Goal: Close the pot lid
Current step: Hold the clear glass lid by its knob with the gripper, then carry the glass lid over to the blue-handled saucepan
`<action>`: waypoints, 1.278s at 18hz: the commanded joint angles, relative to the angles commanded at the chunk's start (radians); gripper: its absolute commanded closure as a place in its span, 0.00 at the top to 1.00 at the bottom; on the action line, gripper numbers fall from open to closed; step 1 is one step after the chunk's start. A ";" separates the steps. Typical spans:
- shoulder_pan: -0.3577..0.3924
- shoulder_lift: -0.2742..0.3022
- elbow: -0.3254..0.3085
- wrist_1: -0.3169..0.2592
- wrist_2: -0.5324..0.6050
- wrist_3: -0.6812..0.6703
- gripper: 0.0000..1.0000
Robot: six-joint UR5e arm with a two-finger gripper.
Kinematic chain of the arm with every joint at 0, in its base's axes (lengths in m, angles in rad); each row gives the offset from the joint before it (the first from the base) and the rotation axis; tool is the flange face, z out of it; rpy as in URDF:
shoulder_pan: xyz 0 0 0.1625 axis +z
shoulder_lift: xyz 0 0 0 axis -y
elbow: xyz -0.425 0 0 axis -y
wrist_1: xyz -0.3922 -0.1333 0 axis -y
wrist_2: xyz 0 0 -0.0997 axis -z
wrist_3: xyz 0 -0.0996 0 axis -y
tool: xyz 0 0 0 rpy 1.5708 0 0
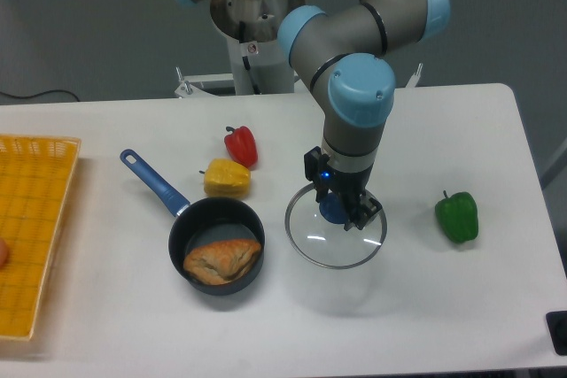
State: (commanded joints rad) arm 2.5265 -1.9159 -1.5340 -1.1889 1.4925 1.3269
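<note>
The pot is a small dark saucepan with a long blue handle, standing left of centre with a browned pastry inside it. The pot lid, a clear glass disc with a metal rim, is to the right of the pot, apart from it. My gripper comes straight down onto the lid's blue knob, and its fingers are shut on that knob. A faint shadow lies on the table under the lid's near edge.
A red pepper and a yellow pepper lie behind the pot. A green pepper sits at the right. An orange basket fills the left edge of the white table.
</note>
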 joint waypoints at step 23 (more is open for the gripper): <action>-0.139 0.031 -0.035 -0.002 0.074 -0.317 0.53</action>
State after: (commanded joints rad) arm 2.3870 -1.8852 -1.5692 -1.1904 1.5662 1.0095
